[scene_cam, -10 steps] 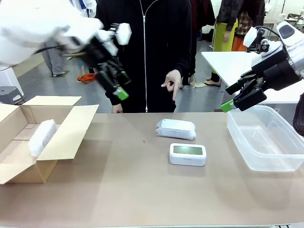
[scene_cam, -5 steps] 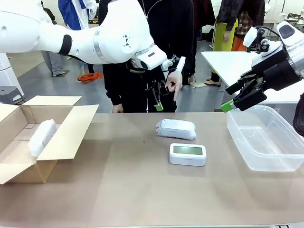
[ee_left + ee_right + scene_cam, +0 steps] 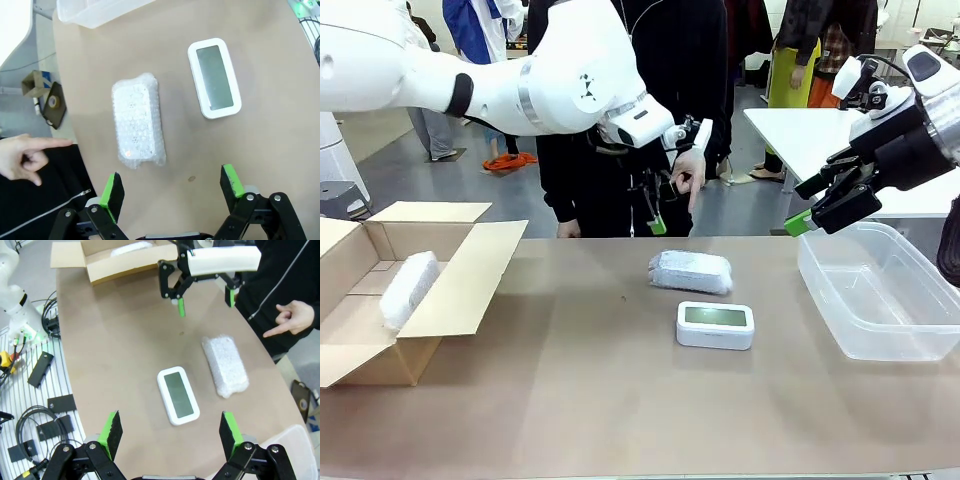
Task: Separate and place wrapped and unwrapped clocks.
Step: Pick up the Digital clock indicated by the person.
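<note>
One wrapped clock [image 3: 691,271] lies in the middle of the table, a white padded bundle; it also shows in the wrist views [image 3: 137,125] [image 3: 225,365]. Just in front of it lies the unwrapped clock [image 3: 715,325] [image 3: 214,77] [image 3: 178,395], white with a grey screen. Another wrapped clock [image 3: 410,288] rests inside the cardboard box [image 3: 470,275] at the left. My left gripper [image 3: 650,215] [image 3: 171,185] hangs open above and to the left of the middle bundle, holding nothing. My right gripper [image 3: 815,205] [image 3: 170,427] hovers open and empty above the left rim of the plastic bin [image 3: 860,300].
A person stands at the far edge, and their hand [image 3: 682,172] [image 3: 25,157] [image 3: 290,317] points down toward the middle bundle, close to my left gripper. The box's flaps lie open toward the table's middle. The clear bin holds nothing.
My left gripper has swung from right of the box to the middle of the table, above and to the left of the wrapped clock. The right arm and both clocks have stayed put.
</note>
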`<state>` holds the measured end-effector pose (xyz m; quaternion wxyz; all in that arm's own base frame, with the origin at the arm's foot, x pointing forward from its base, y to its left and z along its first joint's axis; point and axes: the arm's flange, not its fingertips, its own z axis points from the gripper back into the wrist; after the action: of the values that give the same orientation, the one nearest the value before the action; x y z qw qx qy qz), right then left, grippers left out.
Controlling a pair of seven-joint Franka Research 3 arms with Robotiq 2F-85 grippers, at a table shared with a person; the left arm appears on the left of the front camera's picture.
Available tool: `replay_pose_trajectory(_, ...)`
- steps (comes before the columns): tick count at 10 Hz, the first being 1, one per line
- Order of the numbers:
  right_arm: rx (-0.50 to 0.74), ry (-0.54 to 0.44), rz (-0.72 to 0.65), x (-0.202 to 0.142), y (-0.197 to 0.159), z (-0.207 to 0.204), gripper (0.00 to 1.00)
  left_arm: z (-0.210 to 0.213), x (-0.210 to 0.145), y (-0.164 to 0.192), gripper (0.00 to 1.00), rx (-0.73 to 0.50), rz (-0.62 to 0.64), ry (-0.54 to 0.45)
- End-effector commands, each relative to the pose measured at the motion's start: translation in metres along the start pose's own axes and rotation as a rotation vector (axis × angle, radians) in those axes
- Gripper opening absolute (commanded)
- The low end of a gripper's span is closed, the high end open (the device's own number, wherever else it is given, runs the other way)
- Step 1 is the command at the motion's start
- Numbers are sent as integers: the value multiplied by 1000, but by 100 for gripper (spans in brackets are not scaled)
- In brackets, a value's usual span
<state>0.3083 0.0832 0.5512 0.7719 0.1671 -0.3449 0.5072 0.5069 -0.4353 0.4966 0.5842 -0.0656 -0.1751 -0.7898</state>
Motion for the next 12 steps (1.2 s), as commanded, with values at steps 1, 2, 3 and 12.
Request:
replay_pose_trajectory(1,24,-21,3,-3,-1,-2,100,-39,16,24,100,-59,60,-1)
replay_pose_trajectory(2,24,-21,3,-3,-1,-2,100,-57,22,34,100,-83,76,18)
replay_pose_trajectory(3,24,-21,3,-3,-1,-2,100,-73,25,43,100,-81,110,44)
replay_pose_trajectory(12,24,-21,3,-3,-1,-2,100,-148,31,84,100,-55,119,220)
